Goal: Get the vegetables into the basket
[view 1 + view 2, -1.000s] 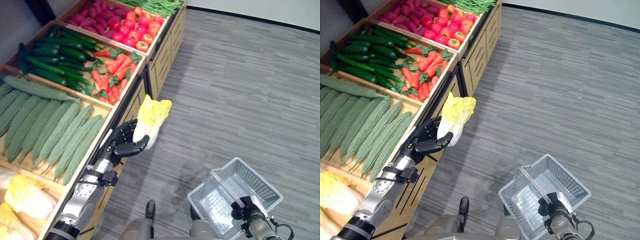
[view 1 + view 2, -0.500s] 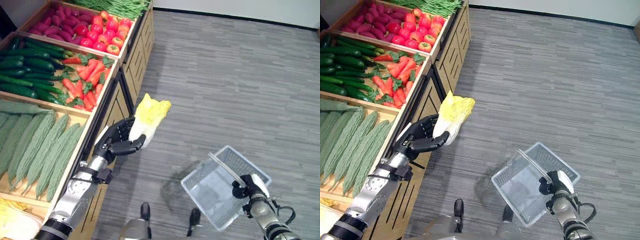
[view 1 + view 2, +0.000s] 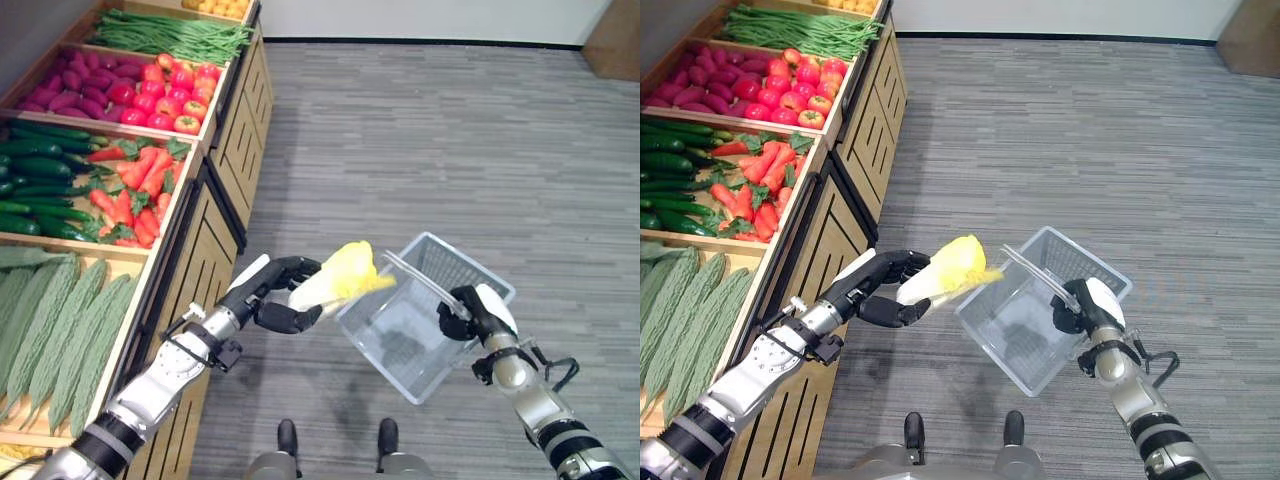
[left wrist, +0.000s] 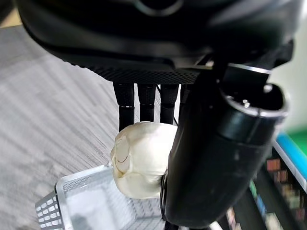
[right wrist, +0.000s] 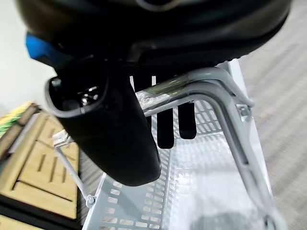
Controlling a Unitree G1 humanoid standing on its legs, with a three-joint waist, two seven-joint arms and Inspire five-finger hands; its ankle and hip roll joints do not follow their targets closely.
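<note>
Now that the pale yellow-and-white leafy cabbage (image 3: 340,281) sits with its leaf tips over the near rim of the grey plastic mesh basket (image 3: 395,355), the drop looks close: it's at the rim, not inside yet, and the basket interior looks empty. Left hand (image 3: 275,300) has fingers and thumb curled round the white stem end; the left wrist view confirms the clamp, cabbage base (image 4: 139,165) hanging just above the basket corner. Right hand (image 3: 478,310) is wrapped on the basket's grey wire handle (image 3: 415,285), with fingers hooked over the bar in the right wrist view (image 5: 192,86), basket tilted with its open mouth toward the cabbage. Versus a second ago: the cabbage was upright beside the wooden produce stand (image 3: 215,215), well apart from the basket, which hung low at the robot's right; both arms have since converged, cabbage swung across and laid over leaf-first, basket raised to meet it. Camera has also shifted, so the crates of red tomatoes (image 3: 170,90), orange carrots (image 3: 135,190) and green ridged gourds (image 3: 50,320) slide in frame without really moving. My read: push the cabbage further over the rim, then release.
</note>
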